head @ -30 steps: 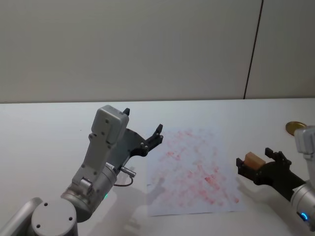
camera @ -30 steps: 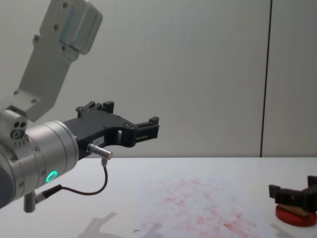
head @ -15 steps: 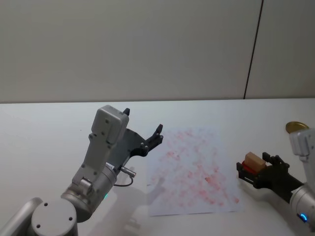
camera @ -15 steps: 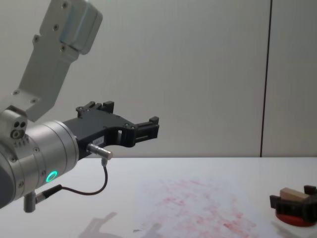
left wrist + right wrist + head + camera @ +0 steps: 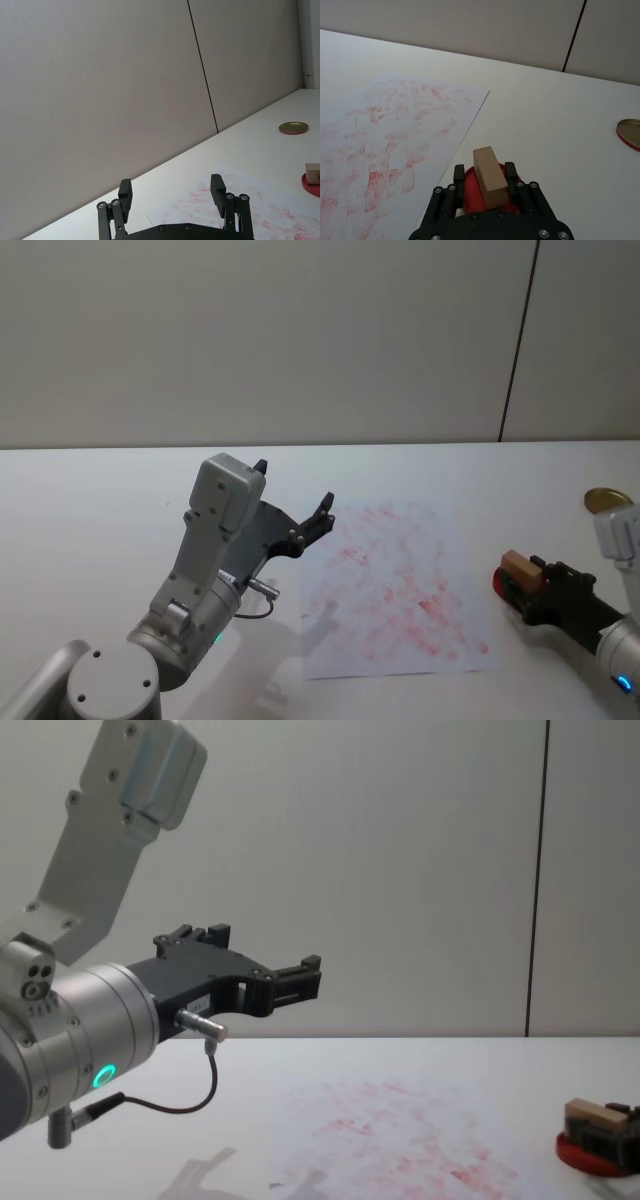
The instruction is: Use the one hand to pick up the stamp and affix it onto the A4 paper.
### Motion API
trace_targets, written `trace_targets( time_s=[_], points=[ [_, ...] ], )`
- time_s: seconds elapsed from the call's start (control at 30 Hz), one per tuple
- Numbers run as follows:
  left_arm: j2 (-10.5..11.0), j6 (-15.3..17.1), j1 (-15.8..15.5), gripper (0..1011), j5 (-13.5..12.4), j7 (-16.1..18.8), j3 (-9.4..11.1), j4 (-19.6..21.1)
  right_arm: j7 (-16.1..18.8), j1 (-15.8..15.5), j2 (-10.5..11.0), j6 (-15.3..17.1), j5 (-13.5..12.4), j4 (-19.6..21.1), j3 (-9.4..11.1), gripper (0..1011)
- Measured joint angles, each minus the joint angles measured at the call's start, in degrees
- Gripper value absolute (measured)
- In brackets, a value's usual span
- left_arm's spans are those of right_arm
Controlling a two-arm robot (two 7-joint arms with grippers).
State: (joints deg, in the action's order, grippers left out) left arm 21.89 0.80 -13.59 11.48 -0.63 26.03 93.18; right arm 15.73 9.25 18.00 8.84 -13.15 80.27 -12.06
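my right gripper (image 5: 484, 176) sits near the desk's (image 5: 100, 500) right edge, its jaws close on both sides of the stamp (image 5: 490, 170). i read that as a grip still closing, as a sliver of red shows between one finger and the block. the stamp stands slightly tilted on the ink pad (image 5: 572, 1152), which lies just beside the paper's (image 5: 390, 590) right edge. i judge the step in hand to be grasping the stamp to pick it up off the pad. to do it well, i would level my wrist, close my jaws on the block and lift straight up without dragging. the grip has to be firm enough that the block does not twist when it leaves the pad. after that the move is short: across to the paper, then down squarely on a paler patch, since much of the sheet already carries red marks. my left gripper (image 5: 292, 485) hangs idle above the desk off the paper's left edge, fingers wide apart, clear of my path.
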Motion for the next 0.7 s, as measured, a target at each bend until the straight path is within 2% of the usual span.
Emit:
trace_targets(
  time_s=[0.03,0.07,0.3,0.7],
  points=[
    [0.00,0.00,0.00,993,0.00,0.00,0.00,0.00,0.00,0.00,0.06,-0.25,0.09,-0.10,0.08,488],
    [0.00,0.00,0.00,993,0.00,0.00,0.00,0.00,0.00,0.00,0.06,-0.25,0.09,-0.10,0.08,426],
    [0.00,0.00,0.00,993,0.00,0.00,0.00,0.00,-0.20,-0.12,0.40,-1.49,0.42,-0.27,0.37,225],
    [0.00,0.00,0.00,993,0.00,0.00,0.00,0.00,0.17,-0.57,0.60,-4.04,0.47,0.38,0.48,220]
  ],
)
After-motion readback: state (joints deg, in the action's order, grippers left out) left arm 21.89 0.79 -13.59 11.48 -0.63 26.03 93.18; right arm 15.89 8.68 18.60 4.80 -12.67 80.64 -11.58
